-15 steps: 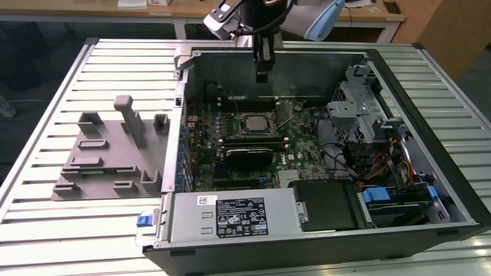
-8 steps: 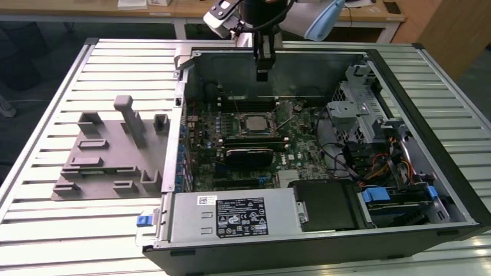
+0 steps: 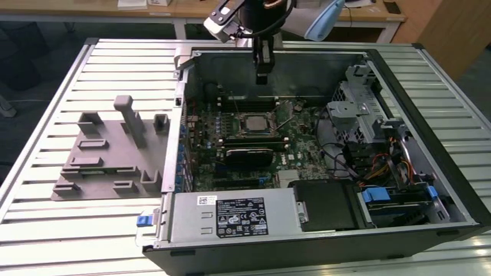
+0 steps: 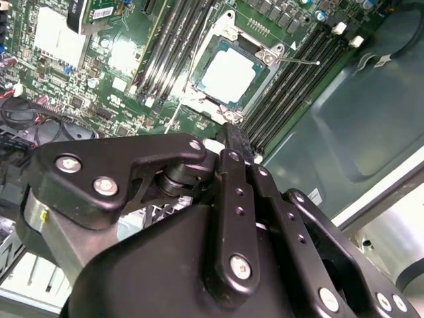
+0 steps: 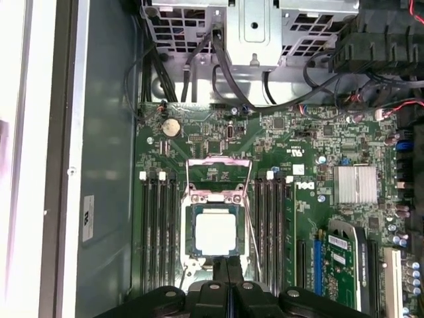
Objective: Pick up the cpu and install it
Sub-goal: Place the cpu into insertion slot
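Already the cpu (image 5: 215, 234) sits in its socket (image 5: 189, 232); end effector (image 5: 227, 260) closed, empty.

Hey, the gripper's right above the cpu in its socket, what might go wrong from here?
The gripper hangs above the cpu; an off-centre descent could nudge it askew in its socket. The thin lever beside the socket stands loose and might snag the gripper. The socket frame is open, so nothing clamps the cpu.

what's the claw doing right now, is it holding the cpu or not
Claw: closed, holding nothing. The cpu lies in the motherboard socket, with the claw above the board.
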You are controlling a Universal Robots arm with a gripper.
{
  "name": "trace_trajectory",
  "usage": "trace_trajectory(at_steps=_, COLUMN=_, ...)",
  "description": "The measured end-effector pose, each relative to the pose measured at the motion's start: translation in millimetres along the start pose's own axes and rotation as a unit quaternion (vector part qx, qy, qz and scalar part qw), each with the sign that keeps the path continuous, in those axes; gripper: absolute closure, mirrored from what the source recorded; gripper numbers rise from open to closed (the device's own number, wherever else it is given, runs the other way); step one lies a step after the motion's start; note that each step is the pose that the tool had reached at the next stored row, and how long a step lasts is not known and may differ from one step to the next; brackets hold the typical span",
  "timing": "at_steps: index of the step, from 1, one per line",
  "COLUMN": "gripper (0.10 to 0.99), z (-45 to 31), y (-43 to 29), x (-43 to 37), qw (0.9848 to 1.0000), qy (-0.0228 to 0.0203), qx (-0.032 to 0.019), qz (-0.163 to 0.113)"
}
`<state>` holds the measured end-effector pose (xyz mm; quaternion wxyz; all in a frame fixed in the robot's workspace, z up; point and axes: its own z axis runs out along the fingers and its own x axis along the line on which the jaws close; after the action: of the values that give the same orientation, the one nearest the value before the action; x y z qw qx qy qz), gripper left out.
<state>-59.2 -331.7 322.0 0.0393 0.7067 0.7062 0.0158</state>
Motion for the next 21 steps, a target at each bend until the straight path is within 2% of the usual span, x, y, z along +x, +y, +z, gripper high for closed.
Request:
trace_trajectory(at_steps=8, gripper=0.98, z=8.3, y=-0.6, x=0.3, qw=1.0, qy=0.0001, qx=0.0, qz=0.0)
trace_trajectory(at_steps=21, gripper=0.98, z=13.1, y=-1.0, x=0.4, qw=1.0, qy=0.0, qx=-0.0001, qz=0.0)
